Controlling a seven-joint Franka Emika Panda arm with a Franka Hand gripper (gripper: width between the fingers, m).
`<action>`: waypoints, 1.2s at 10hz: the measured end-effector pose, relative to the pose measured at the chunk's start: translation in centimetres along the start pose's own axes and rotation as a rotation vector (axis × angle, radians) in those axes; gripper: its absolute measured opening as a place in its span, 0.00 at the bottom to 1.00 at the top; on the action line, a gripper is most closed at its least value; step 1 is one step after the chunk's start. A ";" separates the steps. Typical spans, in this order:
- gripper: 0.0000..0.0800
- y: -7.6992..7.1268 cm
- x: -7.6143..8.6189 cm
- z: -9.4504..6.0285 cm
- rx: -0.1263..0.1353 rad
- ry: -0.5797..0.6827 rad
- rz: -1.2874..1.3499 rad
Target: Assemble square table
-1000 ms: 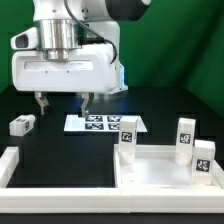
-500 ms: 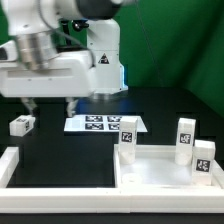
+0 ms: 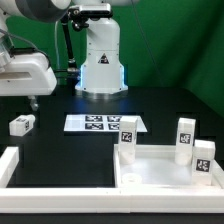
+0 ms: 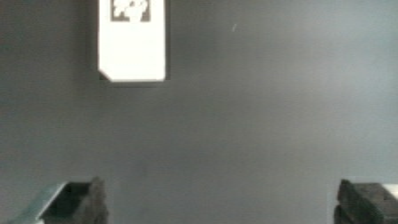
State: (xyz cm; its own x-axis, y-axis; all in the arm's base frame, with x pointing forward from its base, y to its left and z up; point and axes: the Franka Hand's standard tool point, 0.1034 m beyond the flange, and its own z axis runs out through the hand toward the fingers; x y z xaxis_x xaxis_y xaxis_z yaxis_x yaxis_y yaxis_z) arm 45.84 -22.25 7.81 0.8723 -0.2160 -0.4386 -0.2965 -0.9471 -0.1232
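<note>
The square table (image 3: 165, 168) sits at the lower right of the exterior view, a white slab with a raised rim. Three tagged leg blocks stand upright at its corners: one at the back-left corner (image 3: 128, 140), one toward the back right (image 3: 185, 139) and one at the far right edge (image 3: 204, 158). The fourth leg block (image 3: 21, 125) lies loose on the black table at the middle left of the frame, well apart from the slab. The marker board (image 3: 104, 124) lies flat in the centre, between the loose leg and the slab. A long white rail (image 3: 50, 185) with an upturned end runs along the bottom left. The gripper (image 3: 33, 100) hangs at the upper left edge of the frame, above and slightly behind the loose leg; only part of it shows here, and it carries nothing.

In the wrist view, the two fingertips (image 4: 75, 200) stand wide apart at the lower corners with only bare dark tabletop between them, so the hand is open and empty. The loose leg block (image 4: 132, 40) shows at the upper left of this picture, clear of the fingers.

By my judgement the step in hand is fetching the last leg. The next move calls for centring the open jaws over that block, lowering around it and closing.
</note>
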 end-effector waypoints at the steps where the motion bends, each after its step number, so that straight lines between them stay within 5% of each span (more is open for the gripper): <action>1: 0.81 0.1 0.2 0.1 0.003 -0.033 0.002; 4: 0.81 2.3 -1.2 2.4 0.041 -0.228 -0.029; 9: 0.81 2.3 -1.5 2.8 0.048 -0.248 -0.027; 12: 0.81 4.5 -3.1 6.9 0.057 -0.362 0.031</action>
State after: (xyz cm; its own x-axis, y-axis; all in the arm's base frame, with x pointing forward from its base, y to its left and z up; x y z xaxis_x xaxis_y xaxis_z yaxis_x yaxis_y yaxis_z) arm 39.09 -24.25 2.50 0.6718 -0.1366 -0.7280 -0.3504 -0.9245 -0.1498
